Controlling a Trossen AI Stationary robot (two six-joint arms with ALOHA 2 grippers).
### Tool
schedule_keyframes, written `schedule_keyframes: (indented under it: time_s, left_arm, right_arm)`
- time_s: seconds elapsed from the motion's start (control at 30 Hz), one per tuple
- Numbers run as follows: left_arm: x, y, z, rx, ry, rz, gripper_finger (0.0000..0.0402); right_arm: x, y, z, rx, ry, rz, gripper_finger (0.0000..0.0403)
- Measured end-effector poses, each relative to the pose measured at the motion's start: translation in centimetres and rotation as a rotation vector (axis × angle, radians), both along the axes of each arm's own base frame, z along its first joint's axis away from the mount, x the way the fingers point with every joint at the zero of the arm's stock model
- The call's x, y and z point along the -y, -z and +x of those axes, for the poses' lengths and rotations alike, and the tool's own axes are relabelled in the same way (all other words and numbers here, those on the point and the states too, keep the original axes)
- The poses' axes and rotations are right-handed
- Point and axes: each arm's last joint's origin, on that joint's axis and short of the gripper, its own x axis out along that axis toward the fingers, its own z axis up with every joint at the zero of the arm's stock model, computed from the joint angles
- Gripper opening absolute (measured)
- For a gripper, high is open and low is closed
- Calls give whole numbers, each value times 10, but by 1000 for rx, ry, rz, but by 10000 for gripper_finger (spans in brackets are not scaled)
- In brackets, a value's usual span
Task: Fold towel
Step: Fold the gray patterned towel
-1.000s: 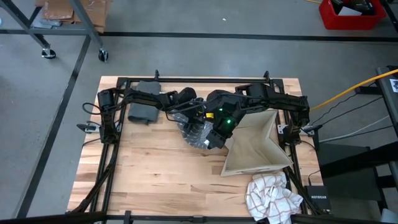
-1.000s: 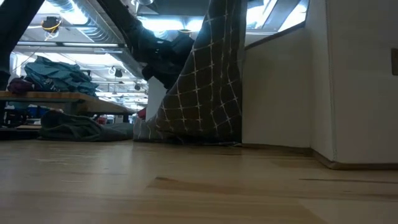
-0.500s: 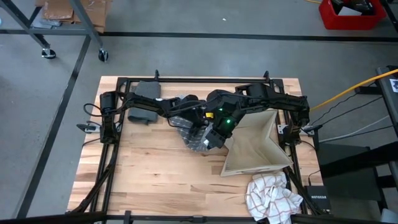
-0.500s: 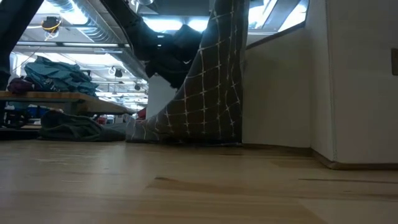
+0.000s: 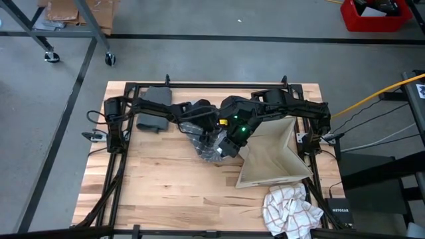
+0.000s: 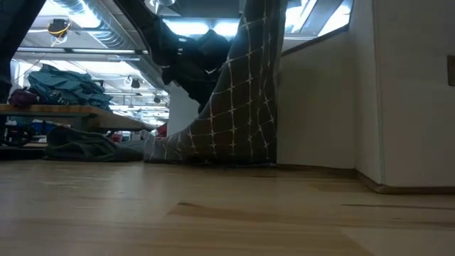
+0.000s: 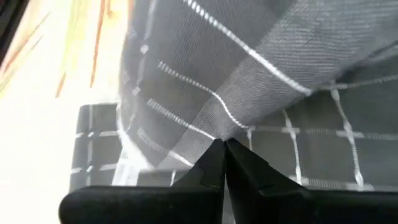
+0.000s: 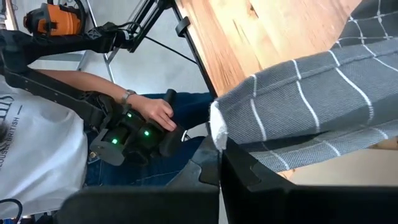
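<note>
1. The grey checked towel [image 6: 238,99] hangs lifted above the table [image 5: 159,179] near its middle, its long axis close to vertical and its lower edge trailing on the wood.
2. The left gripper [image 7: 224,152] has its jaws pinched shut on a fold of the cloth, which lies straight ahead of it.
3. The right gripper [image 8: 221,149] is clamped on another edge, well above the left.
4. Both arms reach inward from the left and right sides, wrists meeting over the towel.
</note>
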Motion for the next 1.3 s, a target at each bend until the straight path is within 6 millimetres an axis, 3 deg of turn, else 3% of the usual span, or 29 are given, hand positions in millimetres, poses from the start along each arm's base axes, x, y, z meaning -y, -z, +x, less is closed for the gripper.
schedule_keyframes:
  time_s: [0.33,0.63,0.8,0.93,1.13,1.3]
  left_arm:
    - [-3,5,-10,-113,-46,-35,11]
    - [-26,6,-17,-158,-304,73,7]
    - [-35,11,-26,-200,-379,-64,1]
    - [-30,15,-31,-255,-296,-223,4]
    - [-21,13,-25,-222,-225,-190,37]
    - [-16,11,-19,-186,-205,-174,113]
  right_arm:
    - [0,0,-1,-8,-1,-1,1]
    - [0,1,-1,-9,-3,-2,1]
    - [0,1,-1,-8,-4,-3,1]
    - [0,1,-1,3,-18,-13,1]
    - [0,1,-1,3,-19,-14,1]
    - [0,1,-1,-6,-7,-5,1]
